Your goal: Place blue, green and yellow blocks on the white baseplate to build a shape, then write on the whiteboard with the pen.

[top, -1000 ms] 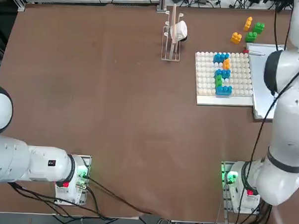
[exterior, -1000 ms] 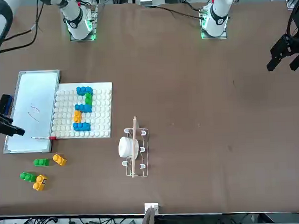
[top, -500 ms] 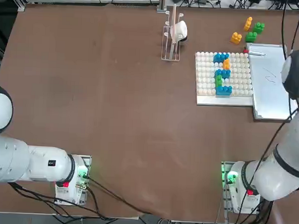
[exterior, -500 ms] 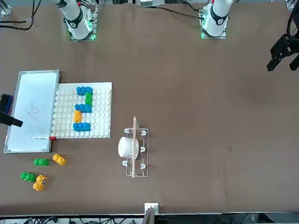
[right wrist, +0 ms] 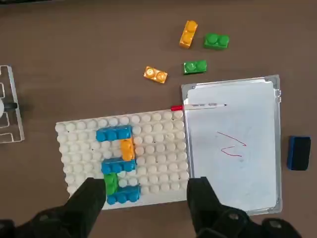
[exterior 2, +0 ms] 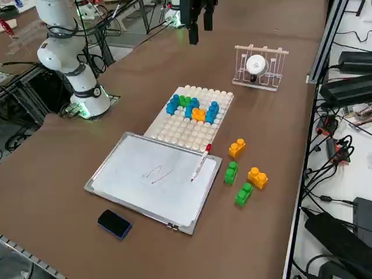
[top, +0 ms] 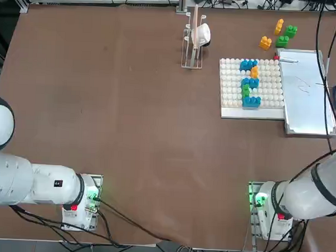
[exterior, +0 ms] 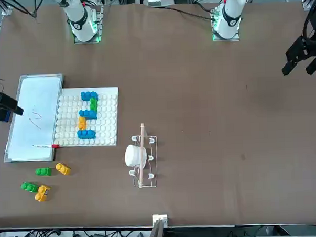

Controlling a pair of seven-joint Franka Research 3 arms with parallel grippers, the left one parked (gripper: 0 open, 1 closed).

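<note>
Looking down in the top view, three blue, one green and one orange-yellow studded plastic blocks (top: 251,101) made a bendy shape on the square, white, studded baseplate (top: 230,89), so building seemed done. Black cables (top: 326,94) hid bits of the smooth, silver-framed whiteboard (top: 302,109).

In the front view, the picture's edge cut off the black right gripper (exterior: 5,104).

In the right side view, red lines (exterior 2: 156,174) showed some writing; I couldn't tell if more was left. The thin, white-and-red pen (exterior 2: 200,164) lay on the whiteboard.

In the right wrist view, the gripper's fingers were spread wide, pinching nothing.
</note>
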